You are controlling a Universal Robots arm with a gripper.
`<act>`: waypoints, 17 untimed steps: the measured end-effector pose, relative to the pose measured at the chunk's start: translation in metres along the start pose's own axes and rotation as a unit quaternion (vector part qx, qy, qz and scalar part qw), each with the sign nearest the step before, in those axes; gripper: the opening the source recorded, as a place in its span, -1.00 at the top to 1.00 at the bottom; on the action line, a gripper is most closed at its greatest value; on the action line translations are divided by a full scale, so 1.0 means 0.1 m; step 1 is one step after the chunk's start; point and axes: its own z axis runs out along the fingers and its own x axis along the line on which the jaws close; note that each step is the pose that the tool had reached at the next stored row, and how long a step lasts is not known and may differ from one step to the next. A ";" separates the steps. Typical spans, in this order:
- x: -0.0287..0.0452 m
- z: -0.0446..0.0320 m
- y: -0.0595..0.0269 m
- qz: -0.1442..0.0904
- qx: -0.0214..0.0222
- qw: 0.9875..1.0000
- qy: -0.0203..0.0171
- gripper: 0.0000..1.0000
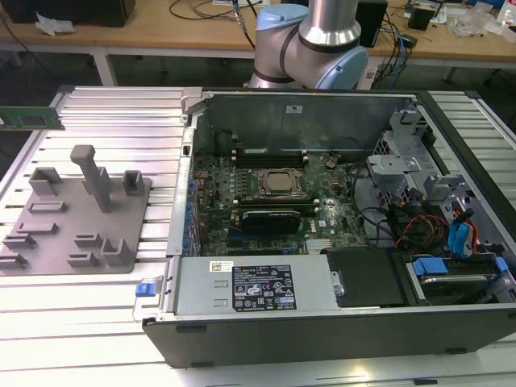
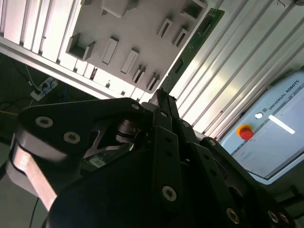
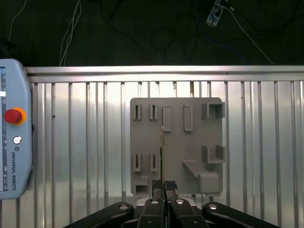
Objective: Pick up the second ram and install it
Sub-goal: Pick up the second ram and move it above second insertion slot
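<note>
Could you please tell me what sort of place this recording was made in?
Probably a robotics lab set up for computer assembly: an open computer case lies on a slotted aluminium table, a robot arm stands behind it, and the tool grips the second ram above a grey holder plate.

Pendant (image 3: 14, 137): you have one line of grey lettering along its casing near the red button (image 3: 13, 116), in both wrist views. Power-supply cover (image 1: 193, 294), exterior view: black label (image 1: 264, 288) and small white sticker (image 1: 222, 266), print too small to make out.
</note>
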 end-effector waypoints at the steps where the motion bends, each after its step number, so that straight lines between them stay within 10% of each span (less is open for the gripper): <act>1: 0.000 -0.001 -0.031 0.000 0.000 1.000 0.000 0.81; 17: -0.006 -0.029 -0.686 0.000 0.000 1.000 0.000 0.81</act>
